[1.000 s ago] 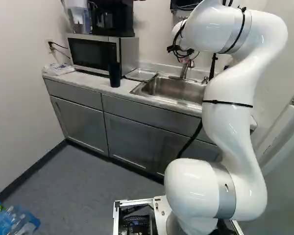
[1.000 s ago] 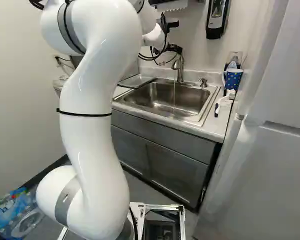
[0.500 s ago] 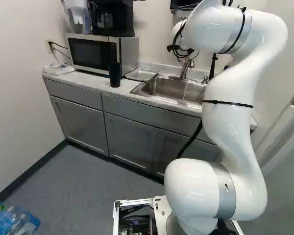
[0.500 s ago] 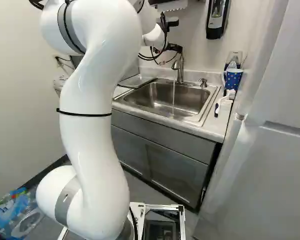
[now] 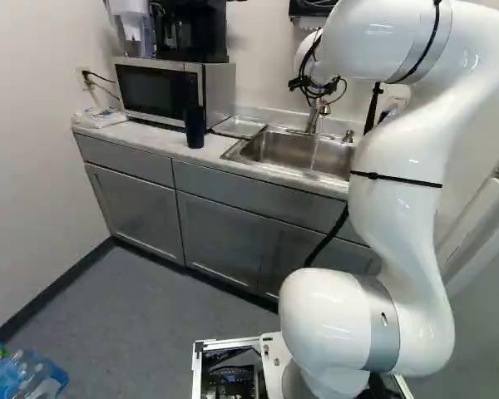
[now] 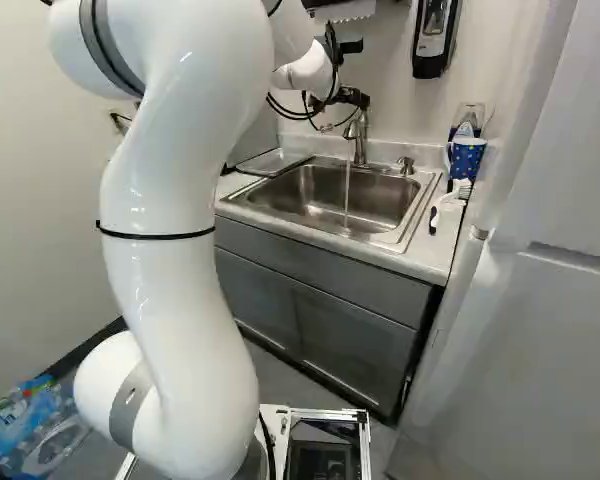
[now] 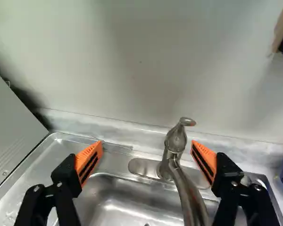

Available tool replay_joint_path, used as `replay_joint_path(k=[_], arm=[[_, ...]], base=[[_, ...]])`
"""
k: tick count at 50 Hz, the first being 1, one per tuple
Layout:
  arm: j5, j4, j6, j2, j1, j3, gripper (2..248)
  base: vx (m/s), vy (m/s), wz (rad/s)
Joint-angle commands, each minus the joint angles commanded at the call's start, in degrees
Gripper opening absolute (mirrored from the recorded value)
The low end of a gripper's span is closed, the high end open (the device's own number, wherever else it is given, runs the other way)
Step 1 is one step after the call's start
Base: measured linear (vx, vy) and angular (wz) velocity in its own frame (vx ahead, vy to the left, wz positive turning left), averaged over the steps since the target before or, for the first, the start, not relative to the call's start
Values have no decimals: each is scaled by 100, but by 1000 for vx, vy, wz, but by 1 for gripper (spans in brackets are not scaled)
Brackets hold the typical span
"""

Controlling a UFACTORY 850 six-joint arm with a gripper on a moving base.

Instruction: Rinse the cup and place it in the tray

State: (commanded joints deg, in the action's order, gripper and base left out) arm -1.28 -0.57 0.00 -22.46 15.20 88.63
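Along the wall, the counter [image 5: 162, 145] holds the sink [image 6: 310, 195] and, beside it, the metal tray [image 5: 239, 126]. The gripper [image 6: 354, 98] gapes wide, empty, the faucet [image 7: 173, 150] ahead between its fingers. A black cup [image 5: 195, 128] stands near the tray, a blue dotted mug [image 6: 467, 157] beyond the sink.

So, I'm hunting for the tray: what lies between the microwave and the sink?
A shallow metal tray lies between the microwave and the sink, as the left base view shows.

Blue cup [image 6: 468, 158] with pale dots
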Motion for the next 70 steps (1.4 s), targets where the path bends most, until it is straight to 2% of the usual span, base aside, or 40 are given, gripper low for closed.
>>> replay_joint_path(k=[24, 54, 70], arm=[[458, 0, 0, 521, 264, -614, 247], [1443, 0, 0, 1221, 583, -1405, 247], [2005, 0, 0, 1650, 690, -1870, 247]], base=[[0, 0, 0], [0, 0, 0], [0, 0, 0]])
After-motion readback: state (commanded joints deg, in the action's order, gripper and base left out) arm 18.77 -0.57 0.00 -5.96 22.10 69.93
